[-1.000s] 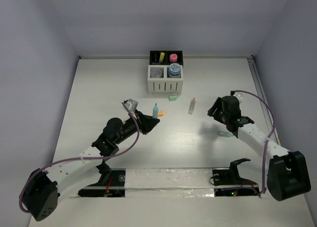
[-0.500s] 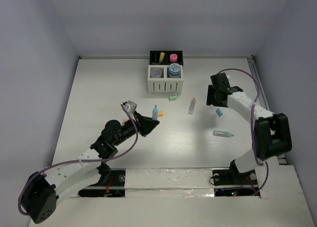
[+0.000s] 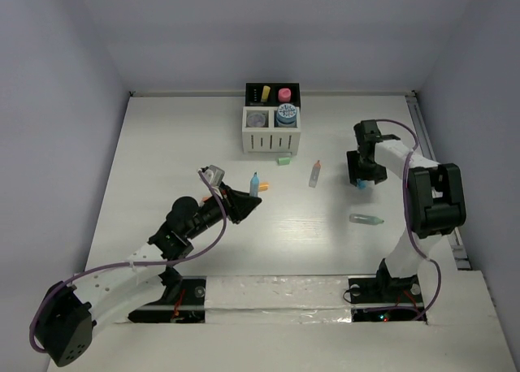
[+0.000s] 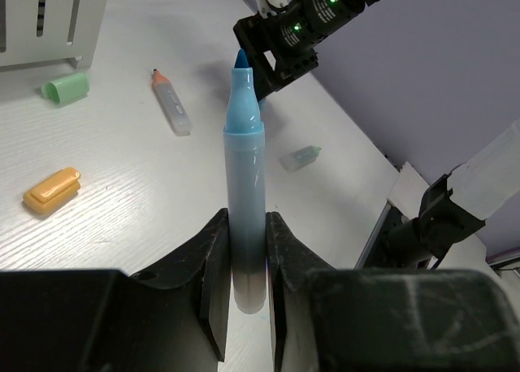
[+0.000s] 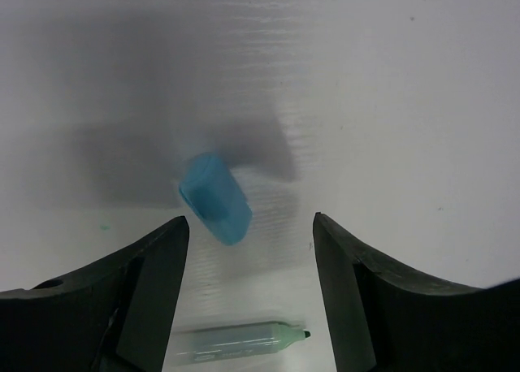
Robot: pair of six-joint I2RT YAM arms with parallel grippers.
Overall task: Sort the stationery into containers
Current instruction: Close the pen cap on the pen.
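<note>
Left gripper (image 4: 244,250) clenched on the blue marker (image 4: 244,144) near table centre, tip aimed at one o'clock — right gripper (image 5: 248,226) spread wide, blue cap (image 5: 215,208) lying free beneath its parted fingers at three o'clock; organiser (image 3: 272,140) sits at twelve.

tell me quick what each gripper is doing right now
left gripper: closed, holding the blue marker.
right gripper: open, holding nothing, hovering over the blue cap.
</note>
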